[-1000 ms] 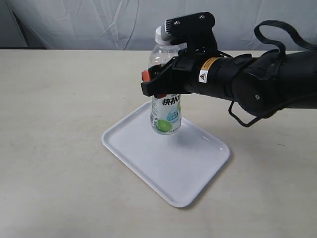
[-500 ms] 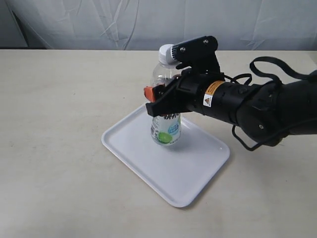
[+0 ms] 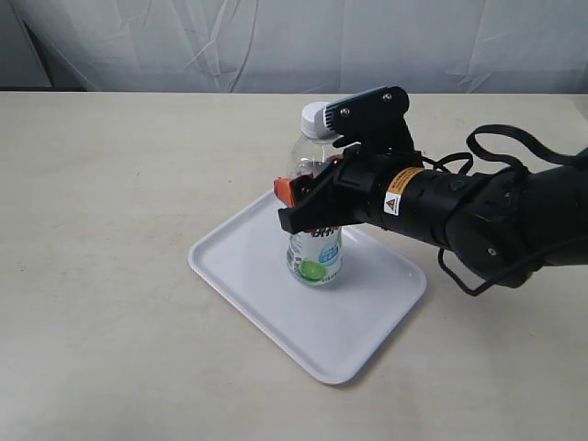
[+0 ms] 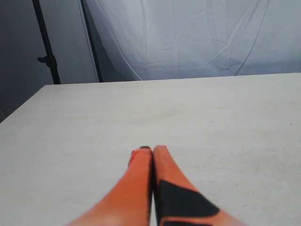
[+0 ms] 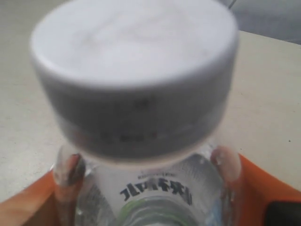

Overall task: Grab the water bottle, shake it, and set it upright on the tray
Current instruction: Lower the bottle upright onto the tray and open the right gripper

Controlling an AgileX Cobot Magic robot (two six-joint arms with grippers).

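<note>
The water bottle point(image 3: 314, 257), clear with a white cap and a green mark near its base, stands upright on the white tray point(image 3: 266, 294), its base at the tray's surface. My right gripper point(image 3: 308, 195) is shut on the bottle's middle, orange fingers on both sides. In the right wrist view the white cap point(image 5: 134, 70) fills the picture, the bottle point(image 5: 155, 193) shows below it, and an orange finger point(image 5: 263, 188) presses each flank. My left gripper point(image 4: 151, 149) is shut, empty, over bare table; it does not show in the exterior view.
The tray lies at an angle in the middle of the beige table point(image 3: 101, 184). A white cloth backdrop point(image 3: 276, 37) hangs behind the far edge. A dark stand pole point(image 4: 44, 42) rises beyond the table's corner in the left wrist view.
The right gripper has lowered the bottle from above the tray down to the tray's surface, shifting slightly right. The left gripper's earlier state is not shown.
</note>
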